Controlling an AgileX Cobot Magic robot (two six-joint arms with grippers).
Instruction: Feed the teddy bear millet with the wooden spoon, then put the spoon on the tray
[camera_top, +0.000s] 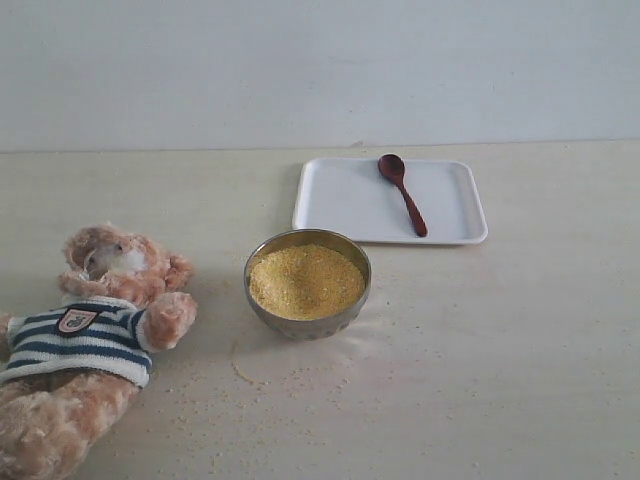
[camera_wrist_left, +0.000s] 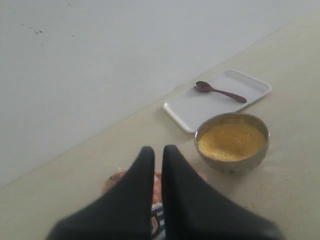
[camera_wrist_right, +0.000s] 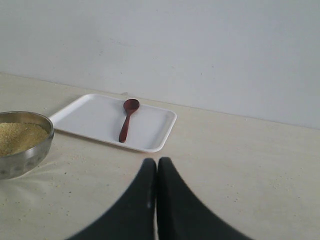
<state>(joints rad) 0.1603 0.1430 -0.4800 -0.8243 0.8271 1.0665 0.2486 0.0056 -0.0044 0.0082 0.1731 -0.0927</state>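
Dark reddish-brown wooden spoon (camera_top: 402, 193) lies on flat white rectangular tray (camera_top: 340, 200); round steel bowl (camera_top: 305, 325) of yellow millet (camera_top: 305, 280) near it; fluffy light-brown striped-shirt teddy bear (camera_top: 95, 330) lies left of bowl; left gripper (camera_wrist_left: 157, 150), right gripper (camera_wrist_right: 156, 162) both clenched, empty.

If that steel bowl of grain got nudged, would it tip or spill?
Likely spills before tipping: the millet fills the steel bowl nearly to its rim. Its rounded base may slide or rock on the table; scattered grains suggest easy escape.
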